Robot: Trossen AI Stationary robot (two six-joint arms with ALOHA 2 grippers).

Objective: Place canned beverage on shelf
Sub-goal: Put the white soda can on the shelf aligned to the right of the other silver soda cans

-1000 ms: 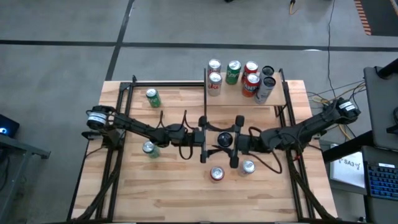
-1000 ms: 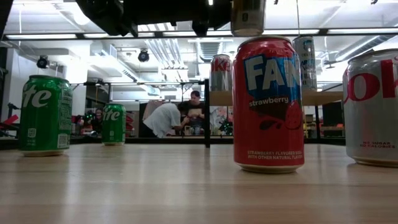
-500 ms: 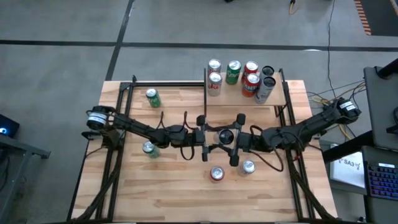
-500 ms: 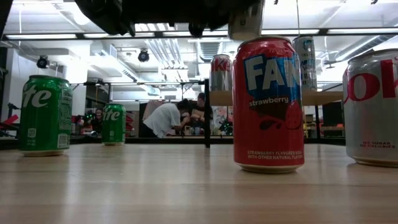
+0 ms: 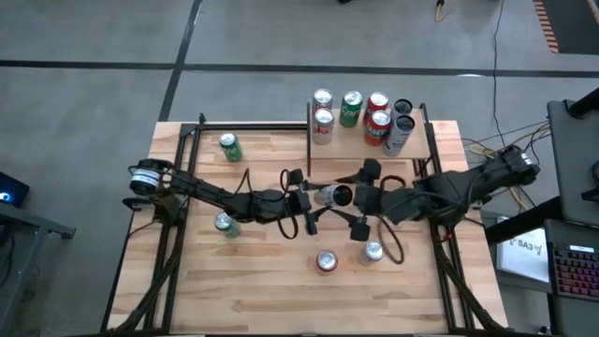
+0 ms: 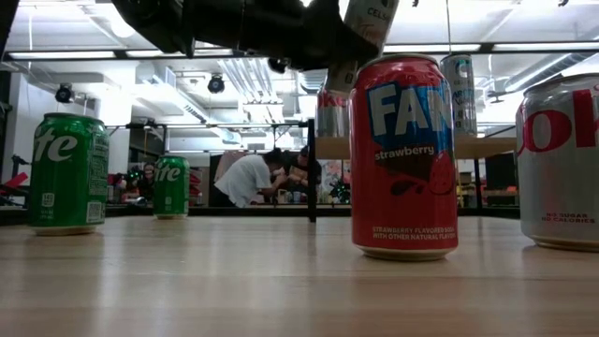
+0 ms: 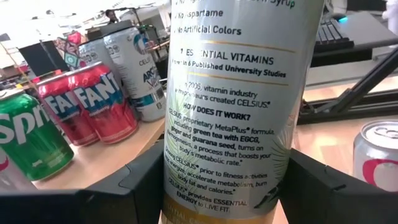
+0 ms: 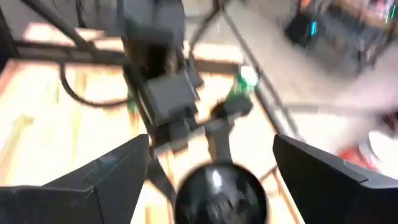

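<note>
Striped butcher-block tabletop [image 5: 281, 281] lies below a tall pale slim beverage can [image 5: 328, 195], clamped by the left gripper [image 5: 304, 198] short of the light wooden shelf [image 5: 360, 145]. The right gripper [image 5: 360, 201] stands apart. The tilted can could be knocked against shelved cans.

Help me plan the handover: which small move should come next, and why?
Probably the right tool should move in and grip the Celsius can. The left tool's fingers clamp the can, while the right tool stands open and apart from it, so the left arm alone holds it.
</note>
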